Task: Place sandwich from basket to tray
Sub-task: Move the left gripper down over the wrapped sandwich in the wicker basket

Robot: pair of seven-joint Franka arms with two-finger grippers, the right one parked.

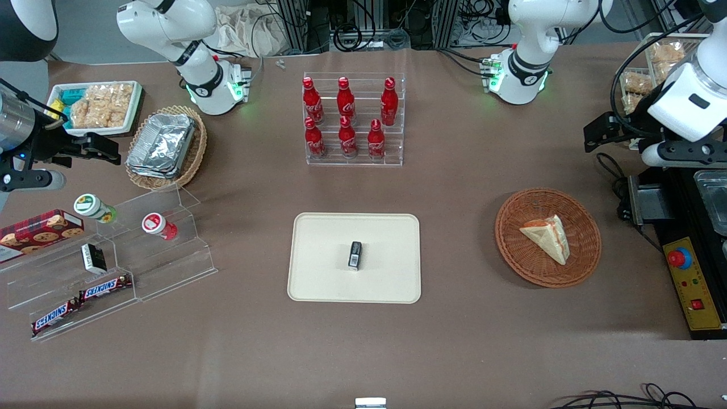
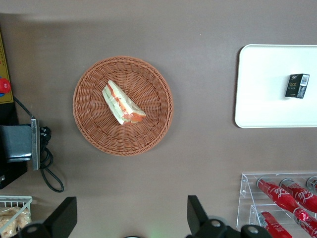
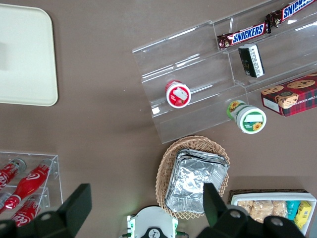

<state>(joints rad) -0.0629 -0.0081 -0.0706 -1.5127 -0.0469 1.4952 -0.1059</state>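
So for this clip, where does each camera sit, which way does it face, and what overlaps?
Front view: high, facing both arms, looking down on the table; the gripper hangs open toward the working arm's end.
Left wrist view: straight down on the sandwich in the basket; both open fingers show.
Right wrist view: straight down on the snack shelves; parked fingers show.
Shared: the tray appears in all three.

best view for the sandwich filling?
Left wrist view: the open gripper hangs high over the table beside the basket, sandwich cut edge showing. Front view shows mostly bread. Right wrist view: none.
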